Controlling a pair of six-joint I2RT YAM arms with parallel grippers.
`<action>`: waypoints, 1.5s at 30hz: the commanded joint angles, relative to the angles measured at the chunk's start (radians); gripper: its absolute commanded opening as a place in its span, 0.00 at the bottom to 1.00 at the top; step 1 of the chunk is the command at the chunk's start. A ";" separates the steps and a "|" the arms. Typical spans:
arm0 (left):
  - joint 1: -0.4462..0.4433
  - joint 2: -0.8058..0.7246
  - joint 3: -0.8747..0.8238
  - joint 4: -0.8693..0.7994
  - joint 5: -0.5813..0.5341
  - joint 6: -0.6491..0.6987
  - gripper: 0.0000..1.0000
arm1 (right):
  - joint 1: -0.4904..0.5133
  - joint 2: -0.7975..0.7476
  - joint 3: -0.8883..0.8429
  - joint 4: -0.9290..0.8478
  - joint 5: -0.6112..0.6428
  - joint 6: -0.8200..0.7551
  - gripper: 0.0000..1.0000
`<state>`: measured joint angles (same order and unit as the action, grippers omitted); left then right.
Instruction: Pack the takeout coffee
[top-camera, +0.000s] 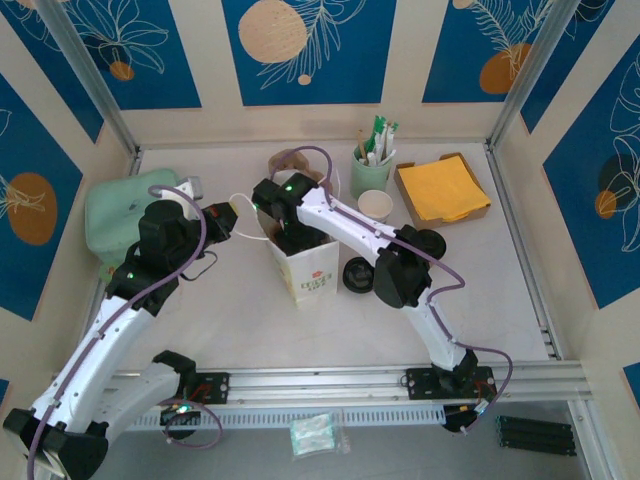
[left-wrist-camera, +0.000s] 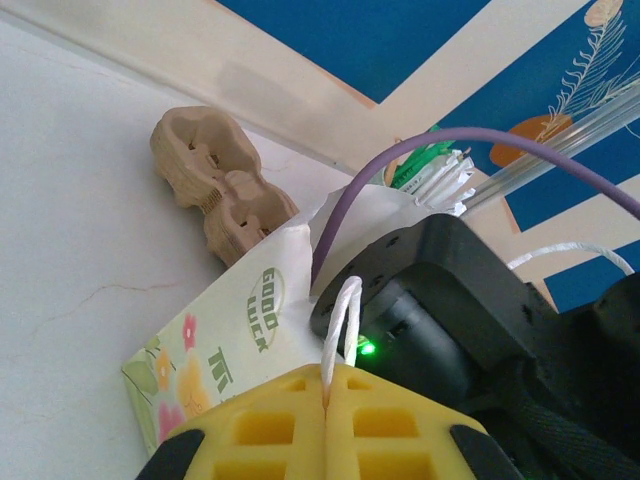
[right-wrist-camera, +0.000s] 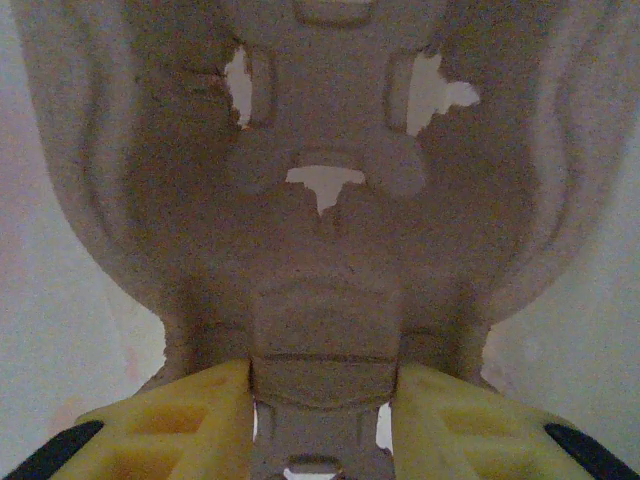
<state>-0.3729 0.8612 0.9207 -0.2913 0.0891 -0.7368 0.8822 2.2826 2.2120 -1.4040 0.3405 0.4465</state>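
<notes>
Paper bag (left-wrist-camera: 215, 350): white, printed with green lettering and pink and yellow flowers; its cord handle (left-wrist-camera: 340, 320): white; cup carrier (left-wrist-camera: 215, 185): plain tan pulp, grey-brown in the right wrist view; takeout coffee (top-camera: 376, 205): white-rimmed; neighbouring cup (top-camera: 368, 178): mint green; lid (top-camera: 358, 274): black; napkins (top-camera: 440, 187): yellow, in a brown tray (top-camera: 402, 190); left gripper (left-wrist-camera: 327, 392) and right gripper (right-wrist-camera: 325, 400): yellow fingers with black corners; cable (left-wrist-camera: 450, 140): purple; wall panels (top-camera: 310, 40): blue with white leaf outlines and orange discs, framed in cream.
</notes>
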 joint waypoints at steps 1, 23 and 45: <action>0.009 -0.005 0.005 0.027 0.022 -0.015 0.00 | -0.006 0.009 -0.030 0.024 -0.048 0.025 0.37; 0.008 -0.004 0.014 0.009 0.018 -0.012 0.00 | -0.018 -0.004 -0.120 0.091 -0.106 0.028 0.56; 0.004 -0.003 0.021 0.003 0.023 -0.006 0.00 | -0.023 -0.095 -0.012 0.058 -0.144 0.018 0.79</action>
<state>-0.3733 0.8612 0.9207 -0.2920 0.0971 -0.7364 0.8631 2.2467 2.1658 -1.3167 0.2272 0.4633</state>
